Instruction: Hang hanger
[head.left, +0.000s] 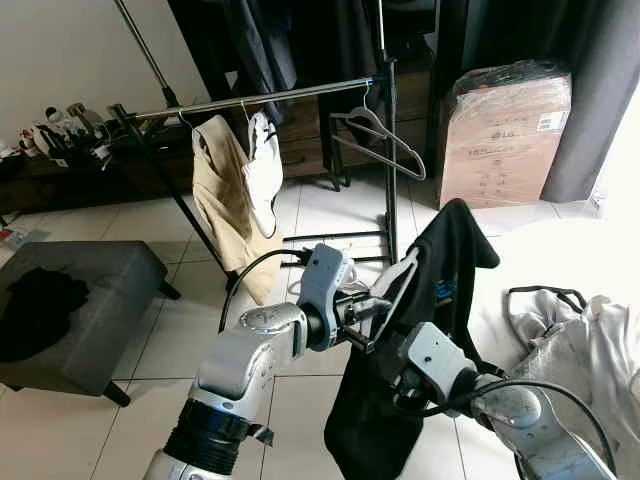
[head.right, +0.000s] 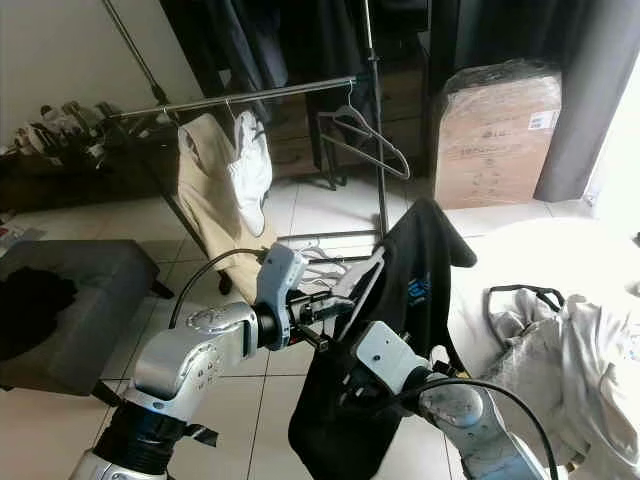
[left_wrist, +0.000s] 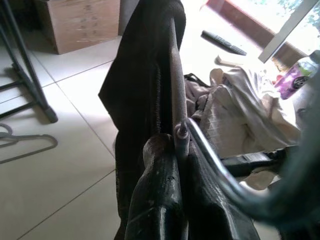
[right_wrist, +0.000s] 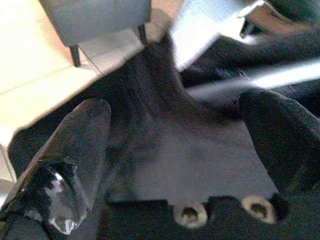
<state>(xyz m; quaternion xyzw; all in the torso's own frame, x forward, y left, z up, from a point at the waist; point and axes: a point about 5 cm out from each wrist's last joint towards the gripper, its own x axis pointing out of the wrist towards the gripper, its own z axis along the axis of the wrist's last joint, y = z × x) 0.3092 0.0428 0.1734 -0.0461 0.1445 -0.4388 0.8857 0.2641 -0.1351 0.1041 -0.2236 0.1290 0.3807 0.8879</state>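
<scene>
We pinched the grey hanger (left_wrist: 176, 100) between our left gripper (left_wrist: 172, 165) fingers, soft black shirt (head.left: 440, 270) draped over it. Our right gripper (right_wrist: 185, 150) fingers stood spread against the dark cloth, before the grey hanger.

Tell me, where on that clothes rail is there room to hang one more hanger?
The rail is bare between the white garment and the empty grey hanger near the upright post. Left of that, the beige garment and the white one hang crowded together.

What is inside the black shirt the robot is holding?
A grey hanger is inside the black shirt. The left gripper pinches it just below the hook. The hanger's arms are partly hidden by cloth.
</scene>
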